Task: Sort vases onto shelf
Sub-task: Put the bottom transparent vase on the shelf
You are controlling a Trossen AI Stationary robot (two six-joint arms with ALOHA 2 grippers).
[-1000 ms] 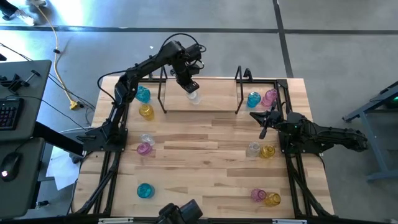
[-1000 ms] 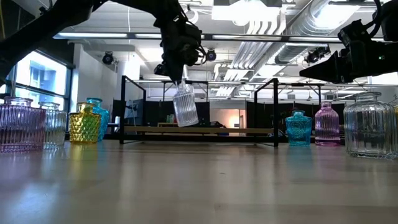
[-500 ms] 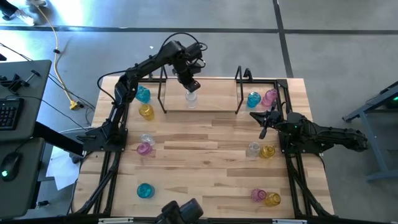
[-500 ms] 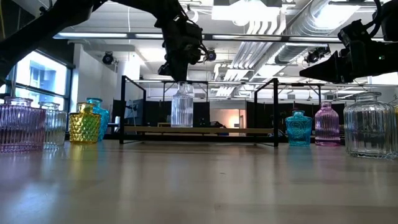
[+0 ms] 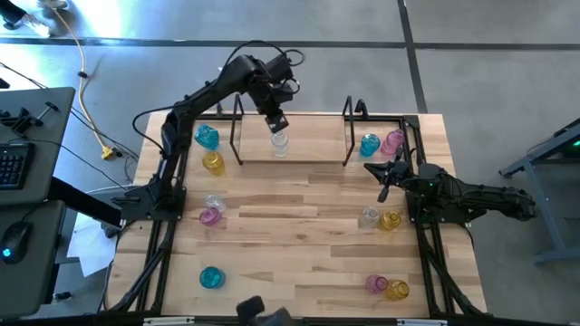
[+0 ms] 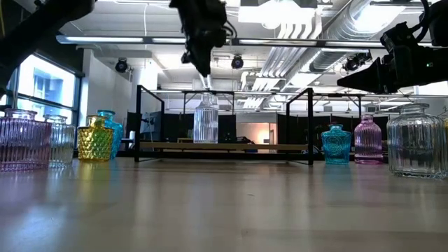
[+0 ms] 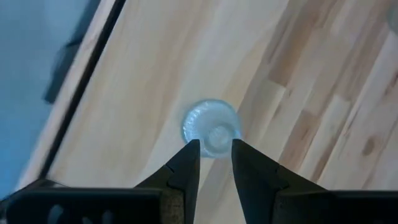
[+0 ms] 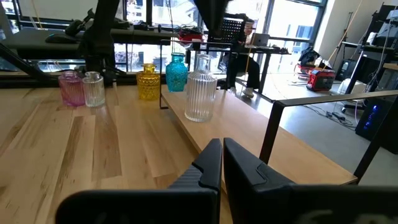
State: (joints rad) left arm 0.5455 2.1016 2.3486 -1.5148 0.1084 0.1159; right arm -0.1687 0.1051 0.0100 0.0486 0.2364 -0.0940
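Note:
A clear ribbed vase point(image 5: 279, 142) point(image 6: 205, 120) stands upright by its base on the low board of the black-frame shelf point(image 5: 292, 161) point(image 6: 280, 147), left of its middle. My left gripper point(image 5: 275, 121) point(image 6: 206, 78) hovers just above the vase's mouth point(image 7: 211, 129), open, fingers pointing down, touching nothing. My right gripper point(image 5: 381, 180) point(image 8: 222, 155) waits shut at the table's right side, near the teal vase point(image 5: 369, 145) and pink vase point(image 5: 392, 141). The right wrist view shows the clear vase point(image 8: 200, 87) on the shelf board.
Left of the shelf stand a teal vase point(image 5: 207, 137) and a yellow vase point(image 5: 213, 162); a clear and pink pair point(image 5: 212, 212) and a teal vase point(image 5: 211, 277) stand nearer. On the right stand a clear vase point(image 5: 369, 217), a yellow vase point(image 5: 391, 220), and a pink and yellow pair point(image 5: 387, 287).
A second ago the clear vase hung tilted in my left gripper above the shelf. It was lowered and set upright on the shelf board. The left gripper then let go and rose straight up, clear of the vase's neck.

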